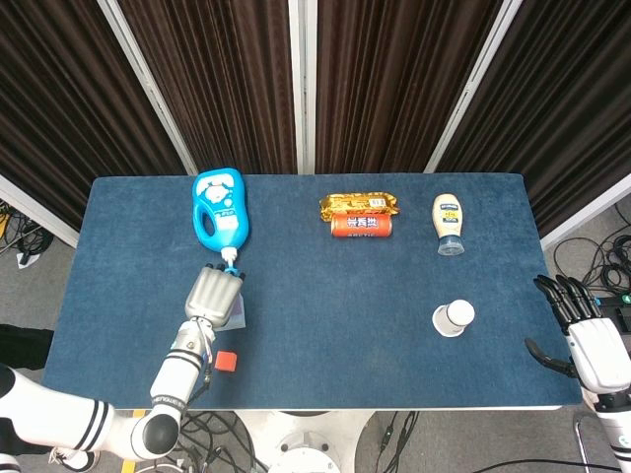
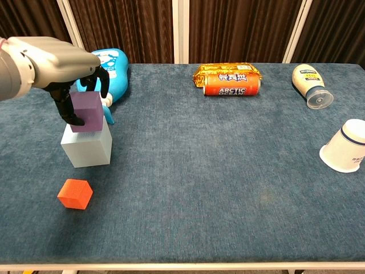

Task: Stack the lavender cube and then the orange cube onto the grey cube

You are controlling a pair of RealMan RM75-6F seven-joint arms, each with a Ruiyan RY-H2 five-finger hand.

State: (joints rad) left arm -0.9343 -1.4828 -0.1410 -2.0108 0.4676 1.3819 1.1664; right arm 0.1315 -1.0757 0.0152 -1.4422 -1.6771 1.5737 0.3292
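Note:
My left hand point(image 2: 57, 60) grips the lavender cube point(image 2: 87, 112) from above, holding it right at the top of the grey cube point(image 2: 88, 147) at the table's left; whether the two touch I cannot tell. In the head view the left hand point(image 1: 213, 295) covers both cubes, with only a lavender edge point(image 1: 239, 313) and a grey edge showing. The small orange cube point(image 2: 74, 193) lies on the cloth in front of the grey cube, also seen as the orange cube point(image 1: 227, 362) near the front edge. My right hand point(image 1: 582, 330) hangs open off the table's right side.
A blue bottle point(image 2: 106, 67) lies just behind the cubes. A snack pack point(image 2: 227, 71) and an orange can point(image 2: 232, 84) lie at the back centre, a mayonnaise bottle point(image 2: 308, 84) at the back right, and an upside-down paper cup point(image 2: 344, 146) at the right.

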